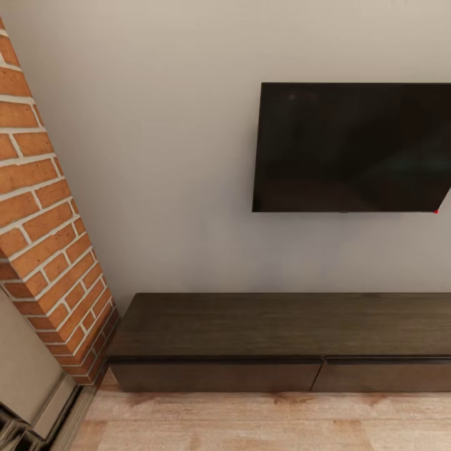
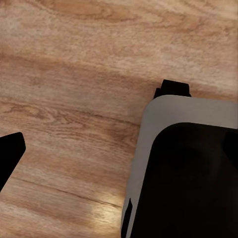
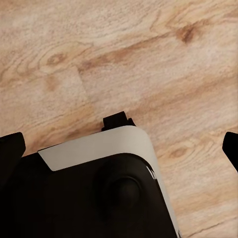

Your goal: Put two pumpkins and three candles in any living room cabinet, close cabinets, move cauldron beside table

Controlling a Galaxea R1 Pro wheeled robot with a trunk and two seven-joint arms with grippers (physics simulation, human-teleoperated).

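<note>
Left wrist view: dark fingertip point(image 2: 10, 153) of the left pincer at one edge over pale, grainy wood floor point(image 2: 74, 74), gap to the other not shown, so cannot tell whether spread or closed; right pincer point(image 3: 124, 148) spread wide, gripping nothing, above the robot's grey-and-black base point(image 3: 99, 148). Further out, low dark wood-grain cabinet point(image 1: 250, 369) with both flat fronts flush and closed, under a glossy black television point(image 1: 351, 147), beside rough orange brick point(image 1: 44, 219). Progress unclear from this alone.
</note>
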